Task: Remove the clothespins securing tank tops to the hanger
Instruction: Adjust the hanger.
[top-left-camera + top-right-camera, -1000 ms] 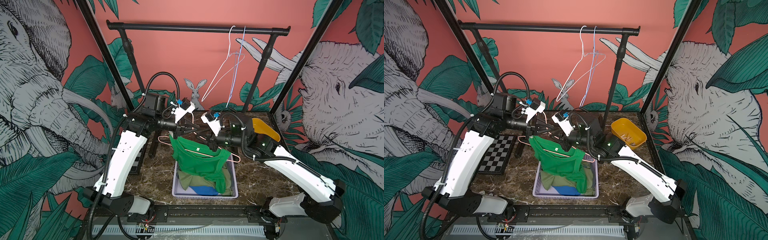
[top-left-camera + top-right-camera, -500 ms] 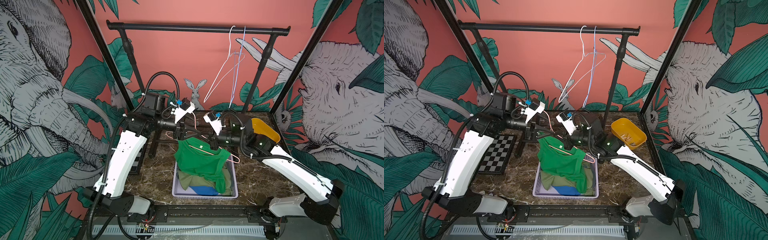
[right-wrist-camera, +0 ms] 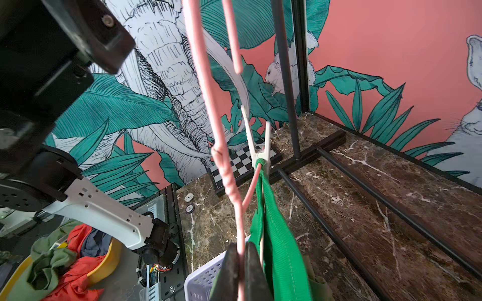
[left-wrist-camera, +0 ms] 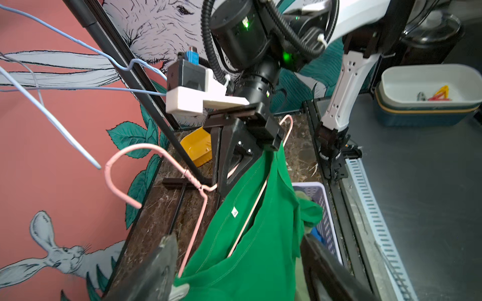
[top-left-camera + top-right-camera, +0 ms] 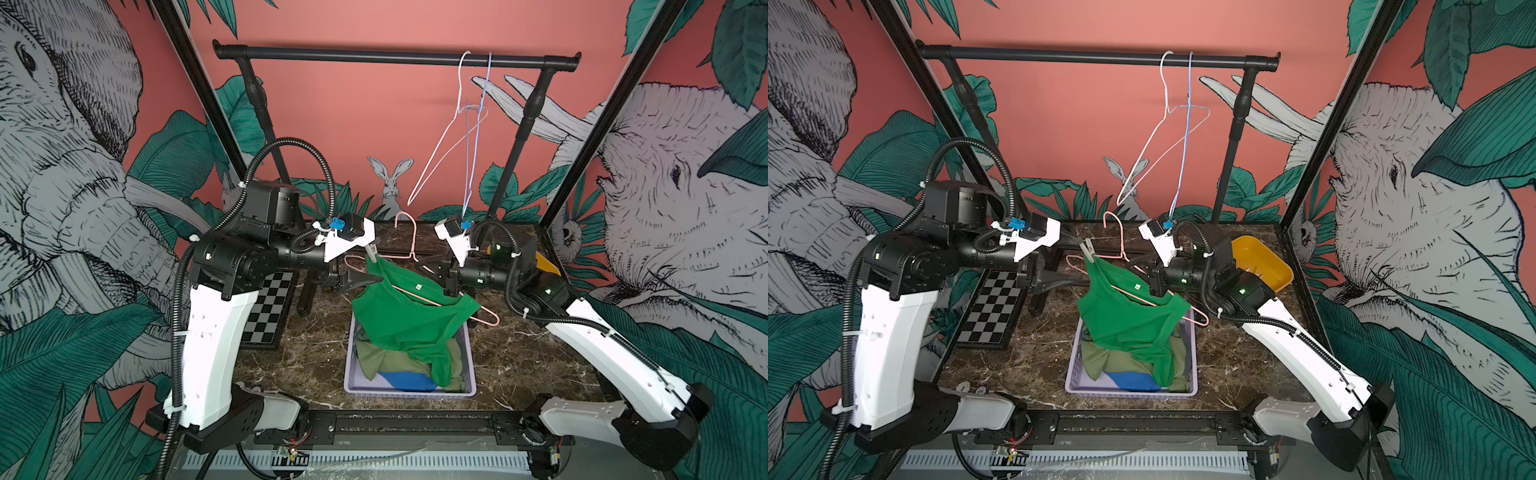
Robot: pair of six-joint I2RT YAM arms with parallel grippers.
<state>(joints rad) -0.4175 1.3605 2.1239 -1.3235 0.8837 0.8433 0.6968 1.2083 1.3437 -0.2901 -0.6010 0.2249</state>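
You are working on a dark brown, marble-patterned tabletop (image 5: 519, 361), seen in both top views. At lower centre of the frame a lavender perforated basket (image 5: 409, 392) sits on it. Left of the basket lies a black-and-white checkerboard (image 5: 266, 316), with the garment rack's black foot (image 5: 305, 299) just beside its right edge. A yellow tray (image 5: 1266, 257) rests right of centre. Two small round discs (image 3: 189, 208) lie near the checkerboard, by the table's edge.

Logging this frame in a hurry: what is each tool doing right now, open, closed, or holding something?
Left tool: open, holding nothing.
Right tool: closed on the pink wire hanger.
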